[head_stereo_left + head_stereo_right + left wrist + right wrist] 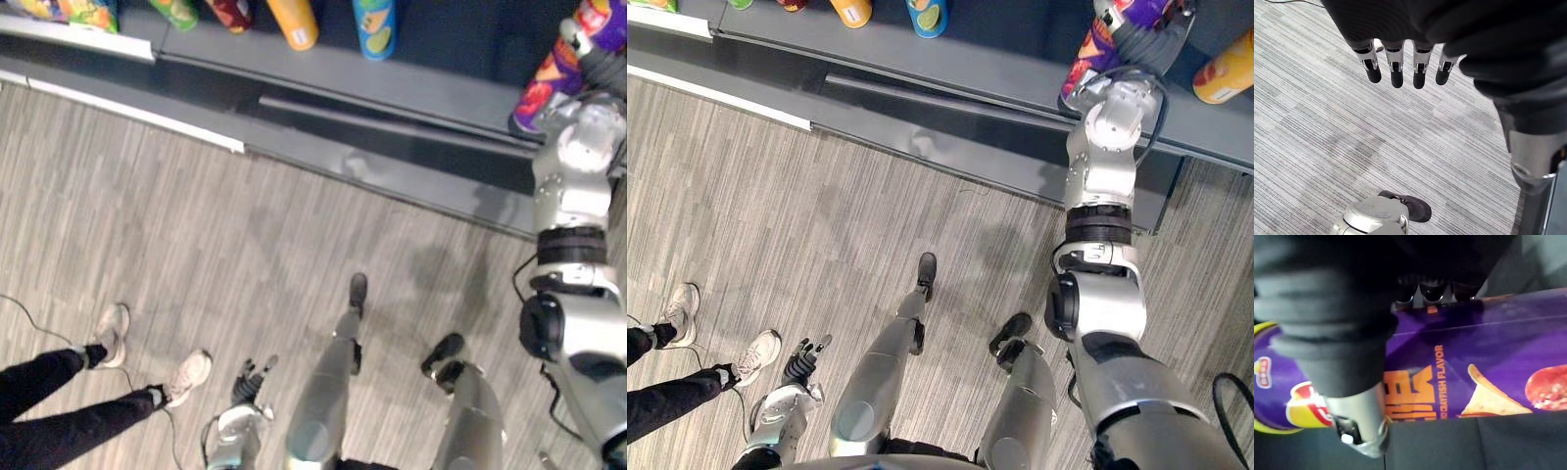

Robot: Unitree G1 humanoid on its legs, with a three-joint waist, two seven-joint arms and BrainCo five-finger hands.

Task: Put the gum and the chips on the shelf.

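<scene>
— Where is the chips can found, and by what is it held?

— It is found at the shelf, toward the right end, with its lower end close to the front edge. It is grasped by the right hand, whose arm is stretched out to the shelf.

— How is the grasp read?

— In the right wrist view the fingertips are seen curled over one long side of the purple can. The thumb is set against the opposite side, so the can's long axis is crossed by the hand.

— And the axis against the shelf?

— In the eye views the can is seen leading from the front edge back into the shelf. The orange can and the blue can, further left, are seen lying the same way. Whether its base is set flat on the shelf or lifted just off it cannot be told.

— By what is the coming move decided?

— By that base-to-shelf relation, it is judged. The can is to be stood fully down before the fingers are released. With the edge so near, a tip toward the floor is to be guarded against.

— Is the other hand needed?

— The left hand is hung low, well apart from the shelf, with fingers relaxed and nothing held. The right hand is plainly the nearer.

— What is given by one view and not another?

— The hold is given by the right wrist view, and the can's place along the shelf by the eye views.
</scene>
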